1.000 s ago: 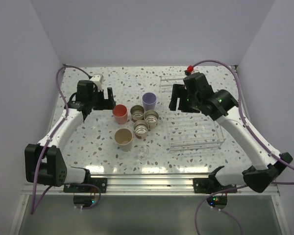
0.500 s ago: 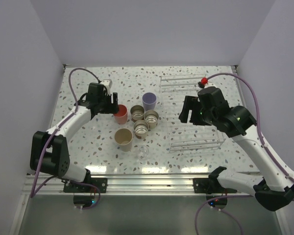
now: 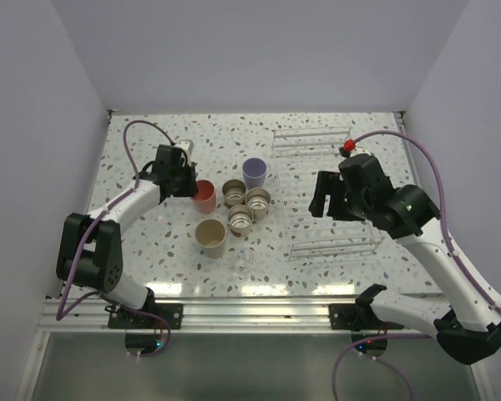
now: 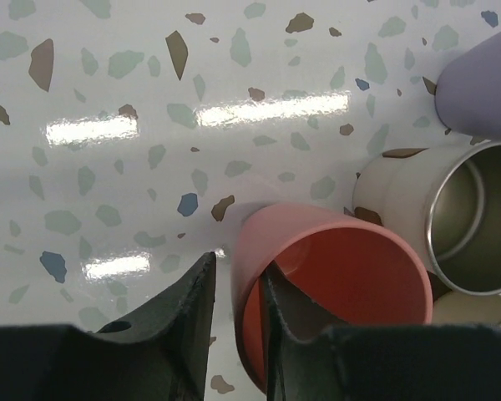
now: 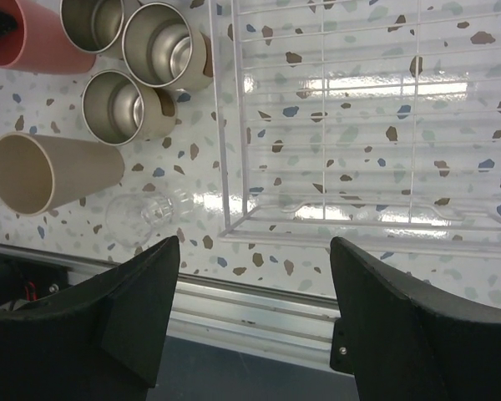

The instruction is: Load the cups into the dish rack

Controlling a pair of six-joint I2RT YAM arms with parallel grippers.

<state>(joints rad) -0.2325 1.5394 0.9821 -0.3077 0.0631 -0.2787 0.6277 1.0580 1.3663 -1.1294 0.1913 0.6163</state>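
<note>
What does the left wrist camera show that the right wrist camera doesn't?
Only the left wrist view: the left gripper straddling the rim of the pink cup, one finger inside and one outside, plus the purple cup.
Only the right wrist view: the clear rack, with no cups in the part shown, the tall tan cup, a small clear glass and the open right gripper.
Both: the pink cup, beige cups with shiny metal insides, and the speckled table.

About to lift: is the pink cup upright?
Upright: the pink cup stands mouth up on the table, left gripper straddling its rim.
</note>
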